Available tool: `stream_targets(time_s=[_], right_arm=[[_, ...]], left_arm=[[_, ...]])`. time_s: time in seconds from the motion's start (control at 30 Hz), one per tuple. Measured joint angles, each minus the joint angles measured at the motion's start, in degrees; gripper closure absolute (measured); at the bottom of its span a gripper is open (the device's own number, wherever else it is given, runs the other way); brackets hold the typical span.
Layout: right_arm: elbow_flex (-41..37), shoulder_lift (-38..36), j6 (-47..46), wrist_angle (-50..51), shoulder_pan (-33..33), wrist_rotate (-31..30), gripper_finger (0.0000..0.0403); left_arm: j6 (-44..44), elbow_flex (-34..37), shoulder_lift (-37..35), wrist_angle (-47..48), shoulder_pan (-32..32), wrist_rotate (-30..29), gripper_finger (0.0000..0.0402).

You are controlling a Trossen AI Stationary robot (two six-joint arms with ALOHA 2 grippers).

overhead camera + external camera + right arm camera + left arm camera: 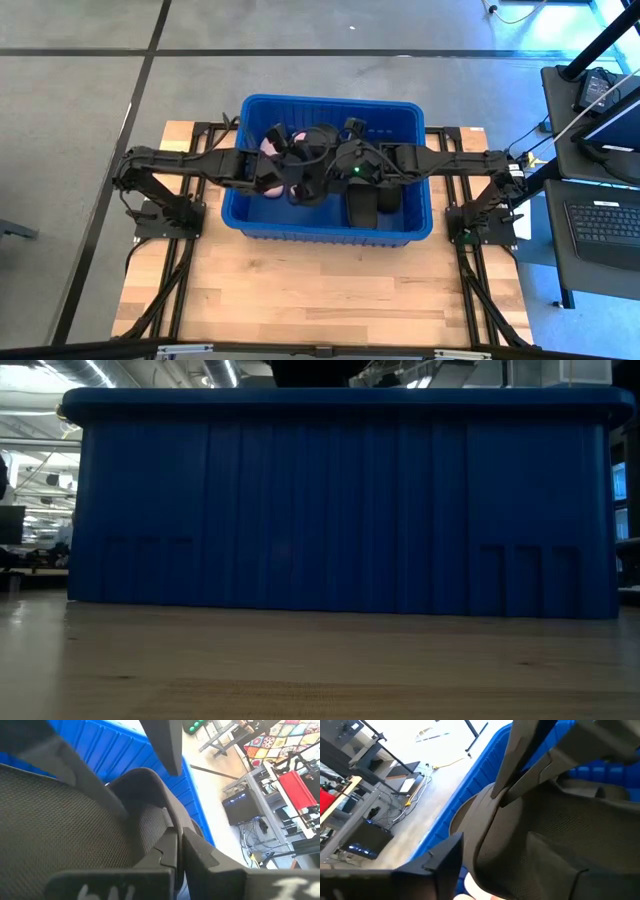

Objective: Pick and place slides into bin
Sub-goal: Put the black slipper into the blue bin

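I am working both arms over the bin [330, 225], where slides [362, 206] are already lying; none is showing on the table [300, 290]. The left gripper [283, 172] is spreading around a black slide; the right gripper [322, 172] is pinching that slide's edge. The arms are hiding the count.

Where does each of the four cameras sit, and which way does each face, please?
High view: overhead, looking straight down; both arms reach over the bin.
Low view: at tabletop height, facing the bin's ribbed wall; no gripper visible.
Left wrist view: on the left arm, looking past its fingers at a black slide.
Right wrist view: on the right arm, its fingers shut on a black slide.
All four views share the blue bin.
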State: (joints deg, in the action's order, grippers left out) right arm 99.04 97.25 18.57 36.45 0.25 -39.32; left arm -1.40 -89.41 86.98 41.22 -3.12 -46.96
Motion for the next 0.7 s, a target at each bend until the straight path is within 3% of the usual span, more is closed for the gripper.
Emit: stream_targets(time_s=[0.13, 0.43, 0.7], right_arm=[[0.0, 0.0, 0.0, 1.4, 0.0, 0.1, 0.0387], [0.0, -0.2, -0.3, 4.1, 0.1, -2.1, 0.0387], [0.0, -4.0, -7.7, 13.5, -0.2, -1.3, 0.0387]], left_arm=[[1.3, 0.0, -0.8, 0.0, -2.0, 0.0, 0.017], [3.1, 0.0, -6.0, 1.3, -6.7, 0.2, 0.0168], [6.9, 1.6, -11.2, 3.8, -7.2, 9.2, 0.0168]])
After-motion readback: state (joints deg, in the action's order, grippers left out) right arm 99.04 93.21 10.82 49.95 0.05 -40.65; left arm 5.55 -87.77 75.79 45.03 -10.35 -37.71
